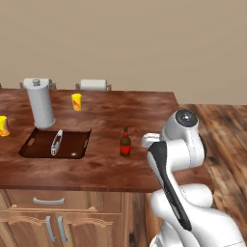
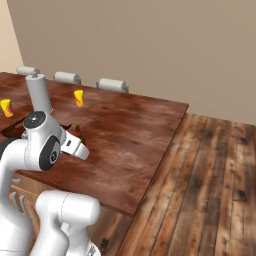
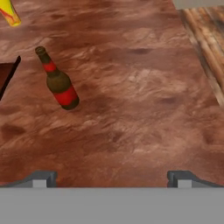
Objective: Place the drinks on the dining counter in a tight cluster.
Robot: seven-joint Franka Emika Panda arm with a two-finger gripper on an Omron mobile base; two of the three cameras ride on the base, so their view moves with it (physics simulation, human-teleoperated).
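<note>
Bottle (image 3: pixel 60 83), small, dark brown, red-labelled, stands upright on your bench (image 3: pixel 140 87) just right of the dark tray (image 1: pixel 55 144), ahead and left of your claw (image 3: pixel 112 178), whose tips are spread wide, holding nothing.

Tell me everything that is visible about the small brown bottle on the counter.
The small brown bottle is dark brown and glossy like glass, with a round body, a narrow neck, a red label around the body and a red band on the neck. It stands upright on the dark wood dining counter, just right of the dark tray. Nothing touches it; the gripper is open, apart from it.
</note>
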